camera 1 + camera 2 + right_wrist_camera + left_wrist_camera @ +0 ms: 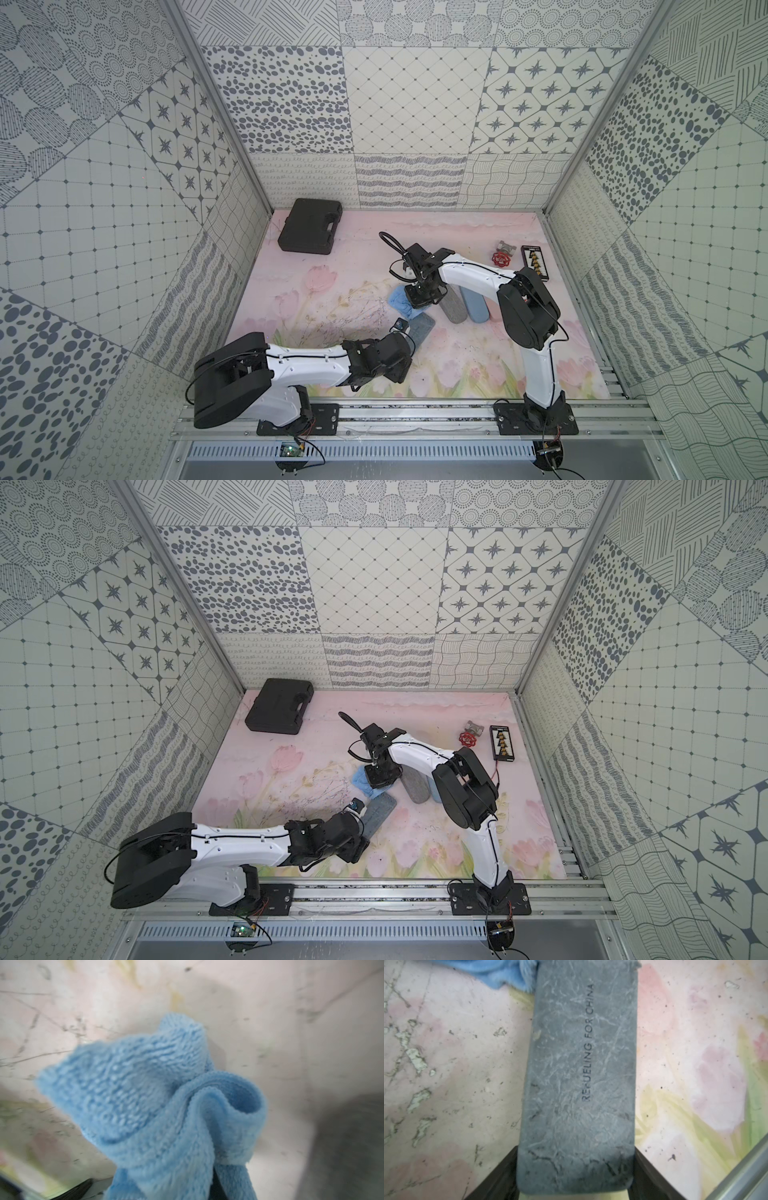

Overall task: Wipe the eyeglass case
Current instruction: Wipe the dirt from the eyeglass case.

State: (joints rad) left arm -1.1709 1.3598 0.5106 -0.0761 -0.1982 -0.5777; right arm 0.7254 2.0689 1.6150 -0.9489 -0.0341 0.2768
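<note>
Top views showing 3 eyeglass cases (420,330) (454,309) (476,309), 1 cloth (398,301).
Left gripper (574,1178) is clamping 1 case (579,1064); right gripper (420,300) is pinching cloth.

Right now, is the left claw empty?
No, the left claw holds one end of the gray eyeglass case between its jaws.

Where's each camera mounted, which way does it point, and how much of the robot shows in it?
Top views: high over the front rail, looking down on the floral mat; left arm and right arm show whole.
Left wrist: on the left arm, looking along the grey eyeglass case; the left gripper flanks its near end.
Right wrist: on the right arm, facing the mat; the blue cloth bunched in the right gripper fills it.
Shared: both wrist views show the blue cloth.
</note>
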